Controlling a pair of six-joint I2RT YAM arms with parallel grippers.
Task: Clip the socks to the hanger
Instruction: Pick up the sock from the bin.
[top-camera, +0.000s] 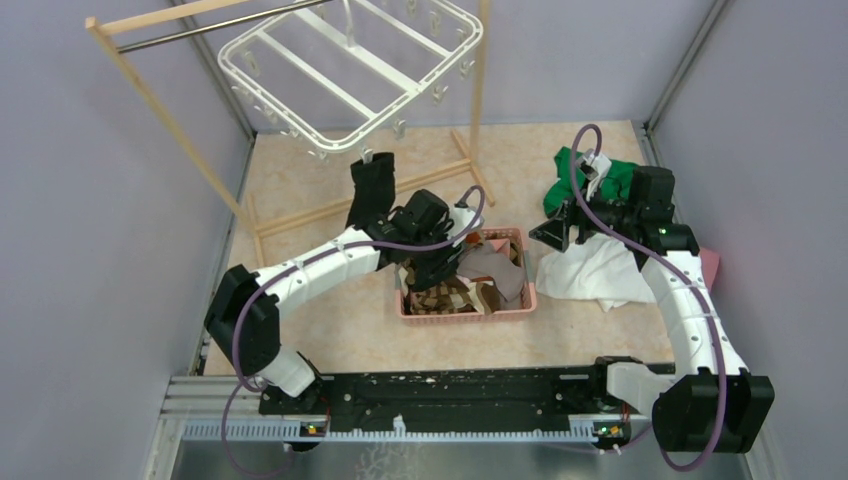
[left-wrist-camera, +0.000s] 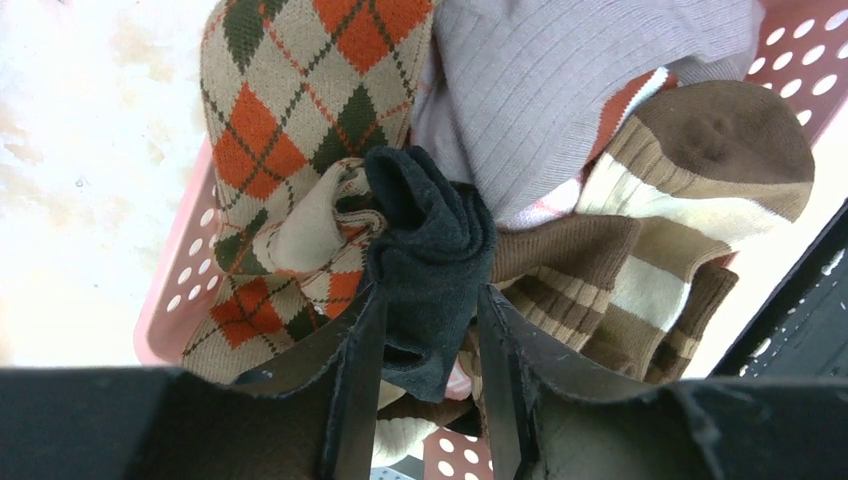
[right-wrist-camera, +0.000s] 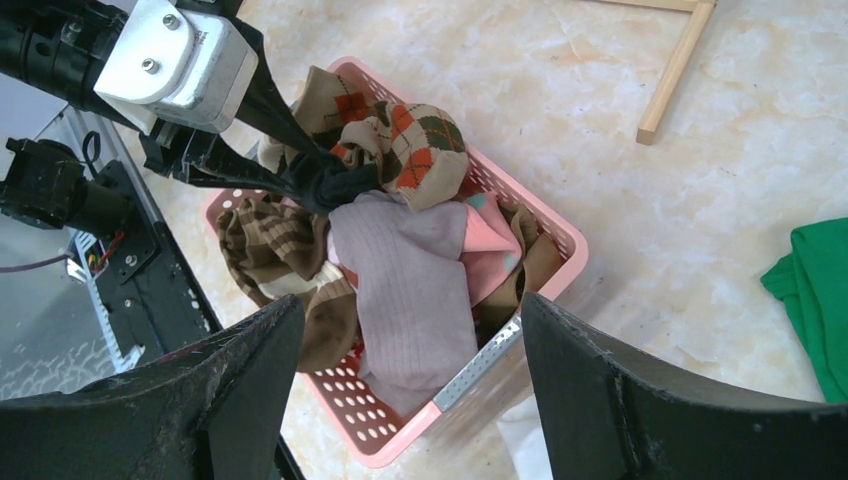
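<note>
Black sock (left-wrist-camera: 425, 220) between left gripper's open fingers over pink basket (left-wrist-camera: 185, 280); right gripper (right-wrist-camera: 410, 310) spread.

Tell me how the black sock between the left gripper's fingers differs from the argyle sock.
The black sock is plain; the argyle sock has orange and green diamonds on tan. The black sock is between the left gripper's open fingers; the argyle sock lies outside its fingers, right beside the black one. Both are bunched up over the pink basket.
</note>
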